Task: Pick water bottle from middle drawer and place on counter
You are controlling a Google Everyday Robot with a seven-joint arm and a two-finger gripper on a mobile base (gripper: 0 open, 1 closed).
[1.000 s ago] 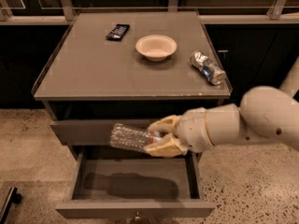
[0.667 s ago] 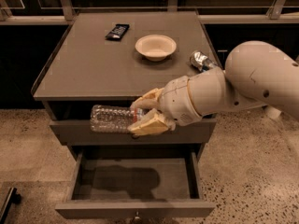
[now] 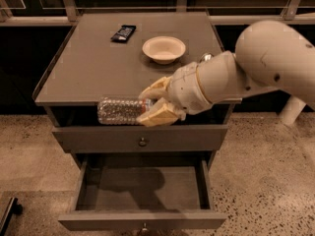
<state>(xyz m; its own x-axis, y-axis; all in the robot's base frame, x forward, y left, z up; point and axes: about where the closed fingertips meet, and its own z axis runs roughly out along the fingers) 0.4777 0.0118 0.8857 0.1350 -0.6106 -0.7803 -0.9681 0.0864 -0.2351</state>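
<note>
The small clear crinkled plastic water bottle (image 3: pixel 118 111) lies level in the air just in front of the bench's front edge, roughly at the height of its top. Its base points toward the bench's left side, and its dark-reddish label end is caught in the pincer (image 3: pixel 148 105). The pincer's two cream-coloured fingers (image 3: pixel 158 116) pinch that end, one above the bottle and one below.

The broad flat grey bench (image 3: pixel 93 68) carries a round white bowl (image 3: pixel 164 49) toward its back right and a small black wrapped bar (image 3: pixel 123 32) toward its back left. Both are well apart from the bottle.

The thick white robot arm (image 3: pixel 246 68) reaches in across the bench's right front corner.

Just under the bench top is a shut grey-brown drawer front (image 3: pixel 93 139) with a small round metal knob (image 3: pixel 142 141); the bottle hangs just above it. Below that, the wide shallow grey-brown middle drawer (image 3: pixel 142 219) stands pulled out from the bench.
</note>
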